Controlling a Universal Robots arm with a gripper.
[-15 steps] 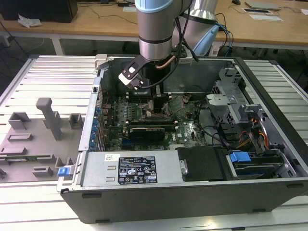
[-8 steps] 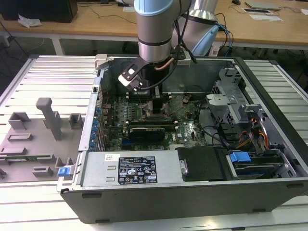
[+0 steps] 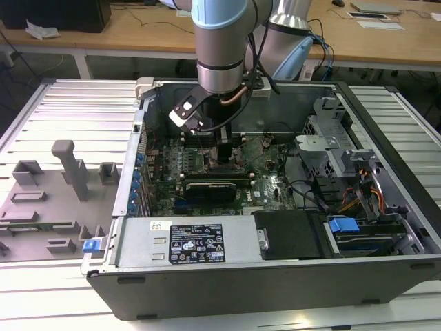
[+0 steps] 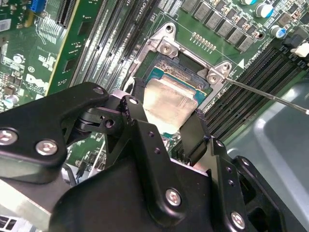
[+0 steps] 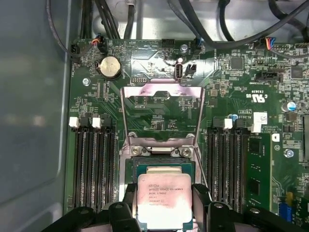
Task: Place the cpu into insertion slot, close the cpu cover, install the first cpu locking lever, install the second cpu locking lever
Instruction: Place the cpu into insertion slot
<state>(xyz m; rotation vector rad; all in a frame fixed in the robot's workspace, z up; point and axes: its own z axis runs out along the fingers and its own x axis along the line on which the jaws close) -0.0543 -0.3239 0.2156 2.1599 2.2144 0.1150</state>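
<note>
My gripper [image 5: 164,202] reaches down into an open computer case [image 3: 386,207] over the green motherboard [image 3: 265,183]. Its black fingers [image 5: 126,200] stand on two opposite sides of the cpu [image 5: 164,198], a pale silver square chip, and are shut on it. In the second wrist view the cpu [image 4: 166,102] lies at the insertion slot [image 4: 179,72], its far edge over the slot; I cannot tell whether it is seated. The cpu cover [image 5: 161,91], a grey metal frame with a square window, is swung open and stands raised beyond the slot. A thin lever rod [image 4: 270,96] sticks out beside the slot.
Black memory slots [image 5: 94,164] flank the socket on both sides. A coin battery [image 5: 110,66] and cables [image 5: 108,19] lie beyond the cover. In the exterior view a grey fixture with posts [image 3: 69,169] stands at the left, a power supply [image 3: 200,241] at the front.
</note>
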